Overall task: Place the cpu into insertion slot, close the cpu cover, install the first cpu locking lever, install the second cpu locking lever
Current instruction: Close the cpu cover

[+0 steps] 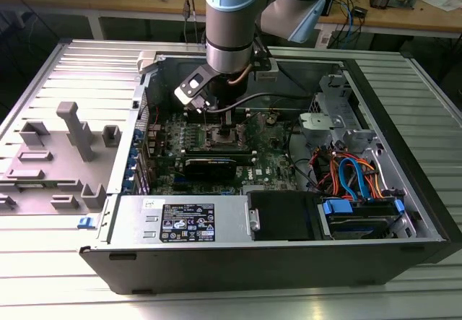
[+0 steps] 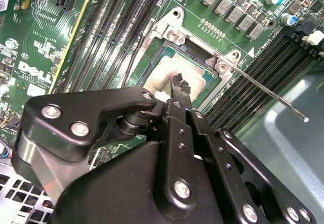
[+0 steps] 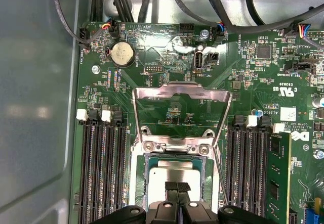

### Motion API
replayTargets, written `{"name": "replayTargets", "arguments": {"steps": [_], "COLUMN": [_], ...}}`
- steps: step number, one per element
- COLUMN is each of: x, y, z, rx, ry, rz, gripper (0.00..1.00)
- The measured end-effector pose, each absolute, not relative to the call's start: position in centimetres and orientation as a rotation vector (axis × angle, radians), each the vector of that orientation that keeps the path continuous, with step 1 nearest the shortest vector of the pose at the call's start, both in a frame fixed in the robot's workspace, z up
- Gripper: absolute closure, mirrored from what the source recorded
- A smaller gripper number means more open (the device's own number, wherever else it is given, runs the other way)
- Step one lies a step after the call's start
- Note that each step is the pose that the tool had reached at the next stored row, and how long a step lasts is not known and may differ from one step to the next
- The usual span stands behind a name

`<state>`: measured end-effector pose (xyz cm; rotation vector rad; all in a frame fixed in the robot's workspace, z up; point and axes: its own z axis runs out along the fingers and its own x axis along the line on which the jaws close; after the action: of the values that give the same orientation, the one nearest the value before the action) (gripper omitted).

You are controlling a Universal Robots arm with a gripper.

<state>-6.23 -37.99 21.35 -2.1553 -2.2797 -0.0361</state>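
The cpu (image 3: 174, 171), a small flat square with a dull silver-grey top that caught a tan sheen, lay flat inside the insertion slot (image 3: 140, 181), directly under the tips of the claw (image 3: 177, 187). The dark, metal-edged rim of the slot framed it evenly on the sides that showed. The claw was clenched: its two black fingers (image 2: 174, 80) were pressed together with nothing between them. They pointed down at the middle of the chip's top, but whether they touched it or hung just above could not be told. Just beyond the claw, the cpu cover (image 3: 177, 89) stood swung up on its hinge at the slot's far edge, and green board showed through its large square cut-out. A thin metal locking lever (image 2: 268, 95) ran out from a corner of the slot beside the claw, raised clear of the board. Long black RAM slots (image 3: 98, 168) ran close along both flanks of the claw and hemmed in the socket. Farther out to one side rose the grey case wall (image 3: 35, 107). In the exterior view the arm reached straight down into the open computer case (image 1: 253, 262), which lay on the ribbed bench (image 1: 43, 277).
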Motion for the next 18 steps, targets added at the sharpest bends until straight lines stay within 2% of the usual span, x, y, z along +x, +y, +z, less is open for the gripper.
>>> {"name": "replayTargets", "arguments": {"steps": [18], "x": [-6.23], "y": [-37.99], "z": [22.34], "rx": [-2.152], "ry": [-2.283], "rz": [-0.036], "gripper": [0.89]}}
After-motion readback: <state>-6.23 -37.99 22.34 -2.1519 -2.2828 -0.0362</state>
